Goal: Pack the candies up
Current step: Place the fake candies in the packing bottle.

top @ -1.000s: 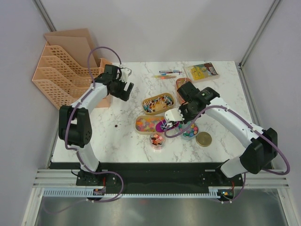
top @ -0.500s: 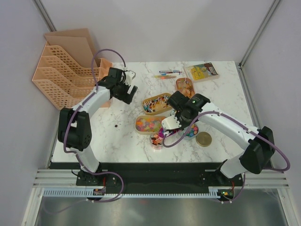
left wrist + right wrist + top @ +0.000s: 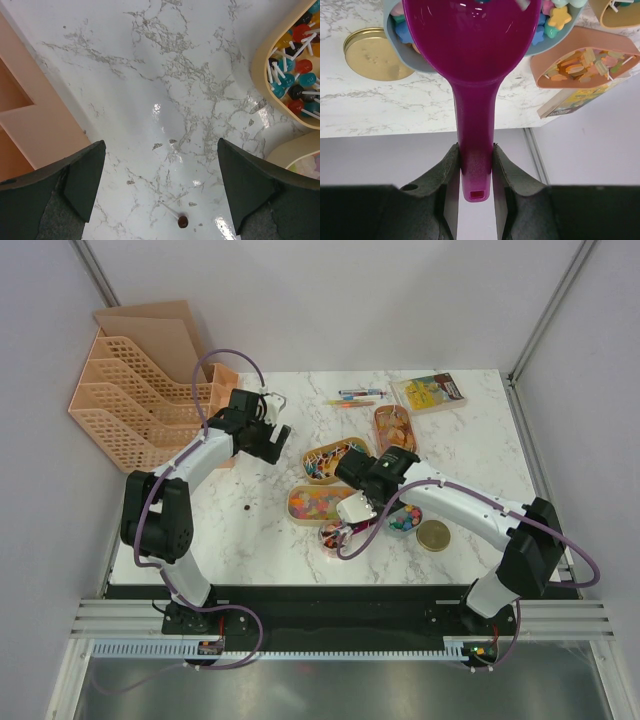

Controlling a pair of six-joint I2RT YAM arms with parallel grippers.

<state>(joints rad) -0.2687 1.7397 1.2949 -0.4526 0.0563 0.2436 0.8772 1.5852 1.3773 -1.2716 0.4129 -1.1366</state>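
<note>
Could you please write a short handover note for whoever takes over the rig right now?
Left gripper: open, empty, above the bare table beside the orange rack.
Right gripper: shut on the magenta scoop, held by its handle over the small jar.
Done: the small jar holds some candies; how full, I cannot tell.
Left: probably more scooping; a brown lollipop lies loose on the table; the gold lid is off.
</note>
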